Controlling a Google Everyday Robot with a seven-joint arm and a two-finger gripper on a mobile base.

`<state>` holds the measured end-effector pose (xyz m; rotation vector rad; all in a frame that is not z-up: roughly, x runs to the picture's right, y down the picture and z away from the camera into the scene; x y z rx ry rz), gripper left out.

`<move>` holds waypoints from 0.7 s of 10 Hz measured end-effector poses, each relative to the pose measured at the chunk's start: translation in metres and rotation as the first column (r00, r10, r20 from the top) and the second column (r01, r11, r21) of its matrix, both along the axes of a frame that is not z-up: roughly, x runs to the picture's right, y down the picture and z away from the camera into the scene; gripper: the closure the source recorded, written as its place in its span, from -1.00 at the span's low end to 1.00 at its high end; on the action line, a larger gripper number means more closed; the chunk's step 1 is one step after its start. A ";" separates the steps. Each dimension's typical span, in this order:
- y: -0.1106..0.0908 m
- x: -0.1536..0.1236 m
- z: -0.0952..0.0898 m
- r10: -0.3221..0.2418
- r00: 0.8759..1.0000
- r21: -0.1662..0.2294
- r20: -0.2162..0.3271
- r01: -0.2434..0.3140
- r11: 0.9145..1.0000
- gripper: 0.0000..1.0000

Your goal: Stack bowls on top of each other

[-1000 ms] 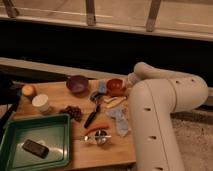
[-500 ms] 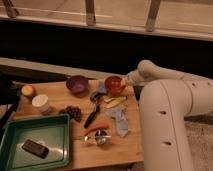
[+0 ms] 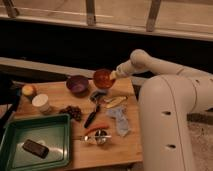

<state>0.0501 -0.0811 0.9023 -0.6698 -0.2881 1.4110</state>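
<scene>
The orange-red bowl (image 3: 103, 78) hangs tilted just above the wooden table (image 3: 125, 145), near its back edge. My gripper (image 3: 114, 76) grips the bowl's right rim, with the white arm reaching in from the right. The dark purple bowl (image 3: 77, 84) sits upright on the table just left of the orange-red one, with a small gap between them.
A white cup (image 3: 41, 102) and an orange fruit (image 3: 28, 90) stand at the left. A green tray (image 3: 50, 130) at the front left holds a dark block (image 3: 36, 148). Grapes (image 3: 74, 112), a black-handled utensil (image 3: 94, 115), a carrot (image 3: 96, 129), a metal strainer (image 3: 98, 136) and a blue cloth (image 3: 120, 122) lie mid-table.
The orange-red bowl has left the table and moved left and up with my gripper, closer to the purple bowl. The arm has swung left.
</scene>
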 end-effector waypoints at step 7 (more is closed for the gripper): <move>-0.022 -0.164 0.009 -0.229 0.956 0.034 0.185 0.226 0.973 1.00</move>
